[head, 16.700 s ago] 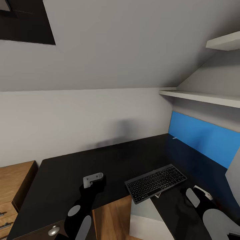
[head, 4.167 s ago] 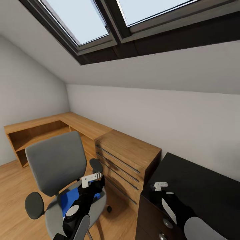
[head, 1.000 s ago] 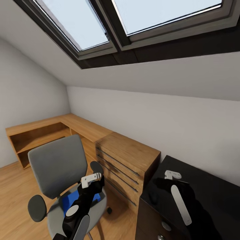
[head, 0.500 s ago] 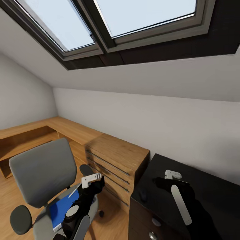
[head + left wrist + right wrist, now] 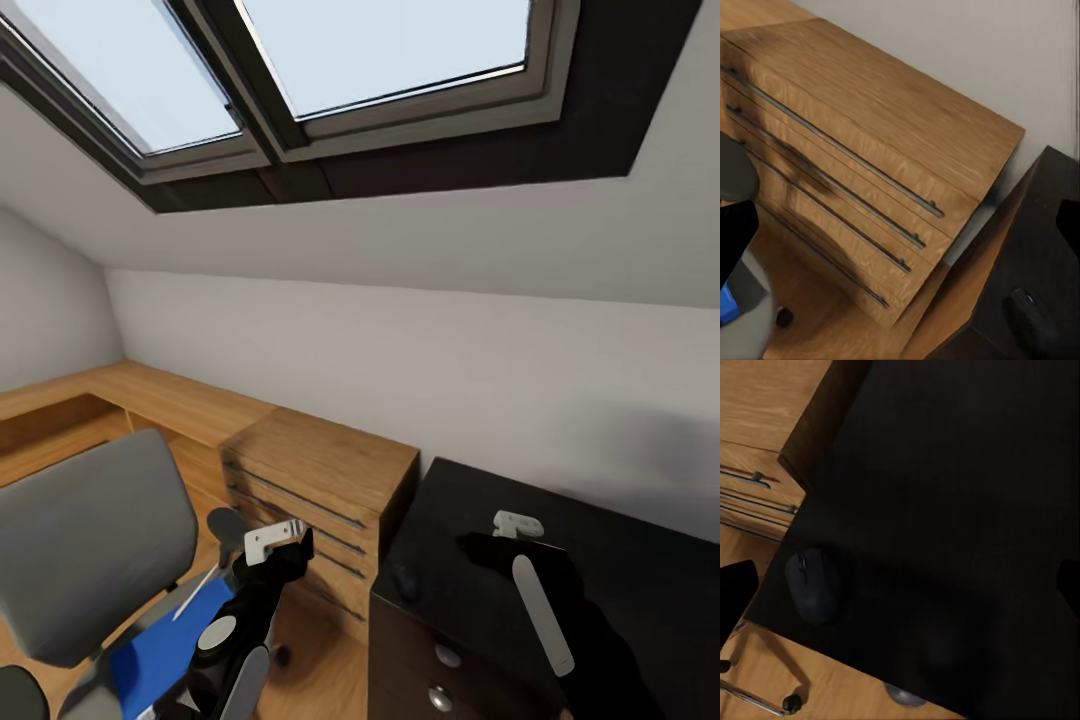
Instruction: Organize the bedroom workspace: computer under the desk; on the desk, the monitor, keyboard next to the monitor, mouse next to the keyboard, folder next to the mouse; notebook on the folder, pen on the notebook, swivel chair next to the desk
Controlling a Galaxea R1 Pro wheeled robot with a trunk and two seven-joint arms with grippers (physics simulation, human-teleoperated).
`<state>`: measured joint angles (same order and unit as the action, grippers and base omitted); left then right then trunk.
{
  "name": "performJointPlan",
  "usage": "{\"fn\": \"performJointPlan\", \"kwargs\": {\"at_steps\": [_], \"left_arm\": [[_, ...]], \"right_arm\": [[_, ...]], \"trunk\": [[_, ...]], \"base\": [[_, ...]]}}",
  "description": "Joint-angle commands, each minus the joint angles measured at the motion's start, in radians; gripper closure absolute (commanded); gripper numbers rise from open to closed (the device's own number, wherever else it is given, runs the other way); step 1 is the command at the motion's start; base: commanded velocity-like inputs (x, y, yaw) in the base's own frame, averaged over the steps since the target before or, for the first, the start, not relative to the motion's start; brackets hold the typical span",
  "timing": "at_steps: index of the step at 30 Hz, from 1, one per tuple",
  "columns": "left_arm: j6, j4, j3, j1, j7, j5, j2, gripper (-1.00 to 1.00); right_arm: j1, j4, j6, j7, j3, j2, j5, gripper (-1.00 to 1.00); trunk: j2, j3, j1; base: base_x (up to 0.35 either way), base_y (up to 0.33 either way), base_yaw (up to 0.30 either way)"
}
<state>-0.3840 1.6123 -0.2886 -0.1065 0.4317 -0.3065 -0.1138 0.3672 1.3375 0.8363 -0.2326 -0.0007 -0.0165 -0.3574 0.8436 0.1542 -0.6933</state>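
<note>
Left claw (image 5: 277,541) hung beside the swivel chair (image 5: 90,545), the blue folder (image 5: 165,642) on the seat below it; right claw (image 5: 518,525) hovered over the black worktop (image 5: 620,560), the mouse (image 5: 404,582) near the edge to its left; whether either claw's jaws were parted could not be told; wood cabinet (image 5: 320,480) stood between.

skylights (image 5: 300,60) | sloped white wall (image 5: 400,330) | wood cabinet (image 5: 310,480) | wood floor (image 5: 310,670)
</note>
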Motion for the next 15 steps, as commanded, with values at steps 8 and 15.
{"fn": "performJointPlan", "kwargs": {"at_steps": [8, 15], "left_arm": [[-0.003, 0.000, -0.001, -0.001, 0.009, -0.010, 0.000, -1.00], [-0.003, 0.000, -0.001, -0.001, 0.009, -0.010, 0.000, -1.00]], "right_arm": [[0.001, 0.001, 0.003, -0.009, 0.000, 0.001, -0.011, -1.00], [0.001, 0.000, 0.003, -0.010, 0.001, 0.001, -0.011, -1.00]], "trunk": [[0.001, -0.004, 0.000], [0.001, -0.009, 0.000]], "base": [[0.000, 0.055, -0.267], [0.000, 0.007, -0.271]]}}
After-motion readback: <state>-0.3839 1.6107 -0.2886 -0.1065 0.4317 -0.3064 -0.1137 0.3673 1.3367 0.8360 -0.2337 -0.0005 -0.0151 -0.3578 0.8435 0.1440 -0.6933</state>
